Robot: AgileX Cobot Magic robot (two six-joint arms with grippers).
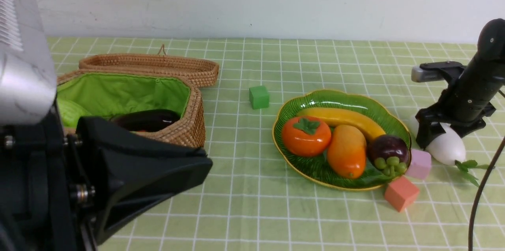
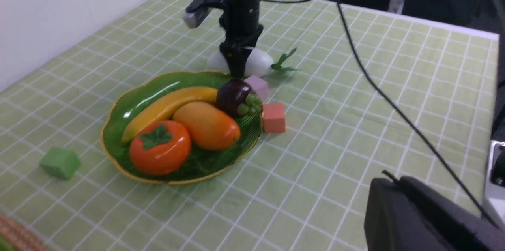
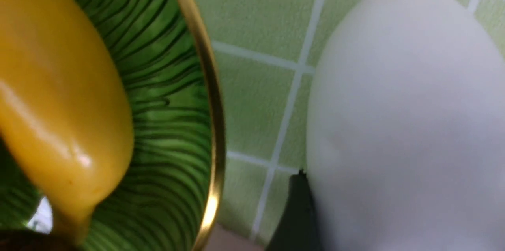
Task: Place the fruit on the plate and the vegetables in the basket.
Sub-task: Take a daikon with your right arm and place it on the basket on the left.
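Green checked tablecloth; right gripper straddles white radish at plate's three o'clock, grip undeterminable; left gripper pressed together.

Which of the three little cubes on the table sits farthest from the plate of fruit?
The green cube. It stands alone on the cloth between the basket and the plate, while the pink cube and the salmon cube sit right against the plate's rim.
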